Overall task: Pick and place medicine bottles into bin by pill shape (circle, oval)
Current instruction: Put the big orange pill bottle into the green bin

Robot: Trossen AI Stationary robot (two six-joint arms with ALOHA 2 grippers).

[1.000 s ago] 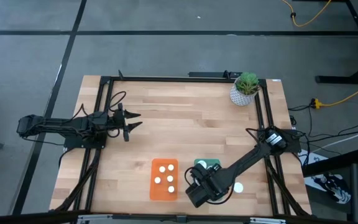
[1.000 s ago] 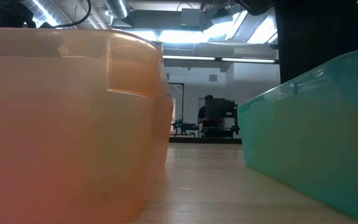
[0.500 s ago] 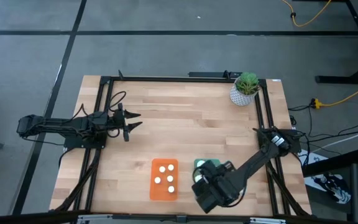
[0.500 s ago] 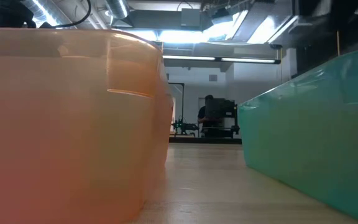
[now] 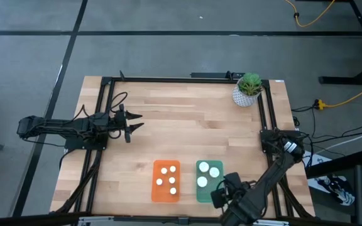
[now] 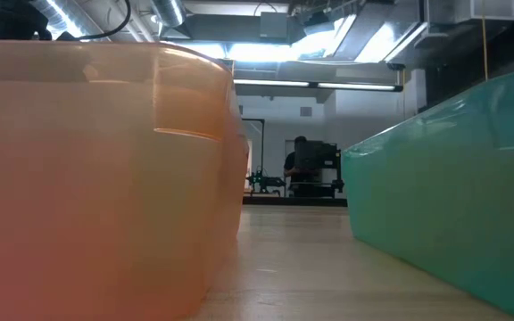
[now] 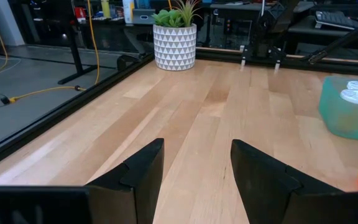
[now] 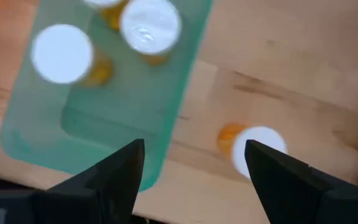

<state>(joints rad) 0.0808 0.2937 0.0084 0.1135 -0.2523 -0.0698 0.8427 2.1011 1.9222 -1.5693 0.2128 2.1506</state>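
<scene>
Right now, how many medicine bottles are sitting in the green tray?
3 bottles in the teal-green tray: two side by side at its far end, one nearer the middle. The right arm overlaps one corner, so another could be hidden.

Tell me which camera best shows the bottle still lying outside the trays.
The right wrist view: the last bottle lies on bare wood beside the teal tray, partly behind the tip of the right-hand gripper finger. The other views don't show it.

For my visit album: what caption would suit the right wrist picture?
Open right gripper hovering over the teal bin, with one amber bottle lying outside it on the table.
</scene>
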